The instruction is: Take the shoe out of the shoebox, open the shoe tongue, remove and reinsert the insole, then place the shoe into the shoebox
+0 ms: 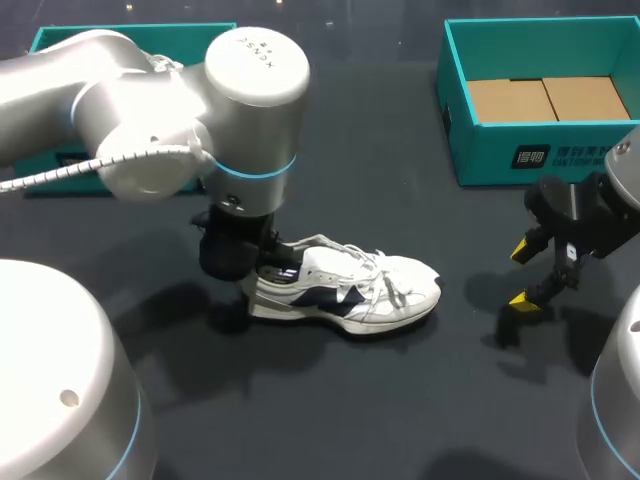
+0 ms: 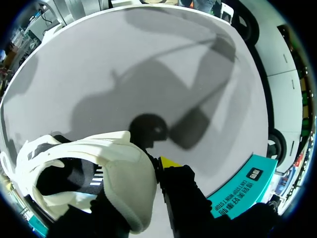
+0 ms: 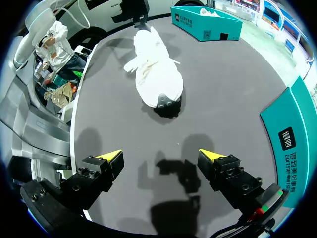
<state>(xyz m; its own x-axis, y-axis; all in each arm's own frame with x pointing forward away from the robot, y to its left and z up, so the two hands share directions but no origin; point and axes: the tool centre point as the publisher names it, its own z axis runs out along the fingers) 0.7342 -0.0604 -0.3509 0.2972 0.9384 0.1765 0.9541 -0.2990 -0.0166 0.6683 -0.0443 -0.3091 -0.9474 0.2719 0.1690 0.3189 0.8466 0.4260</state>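
Shoe (image 1: 345, 288) sits mid-frame on the dark surface (image 1: 420, 400), toe right, left claw (image 1: 235, 255) down at its heel, shoebox (image 1: 500, 155) upper right. Left wrist: heel right against the claw, grip impossible to tell. Right wrist: right claw (image 3: 161, 157) spread wide, empty, shoe well ahead.

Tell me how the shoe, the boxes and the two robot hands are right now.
shoe: out of the box, standing on its sole on the table.
right shoebox: open, no shoe inside.
left shoebox: open, mostly hidden.
left gripper: at the shoe's heel, grip unclear.
right gripper: open, empty, above the table.
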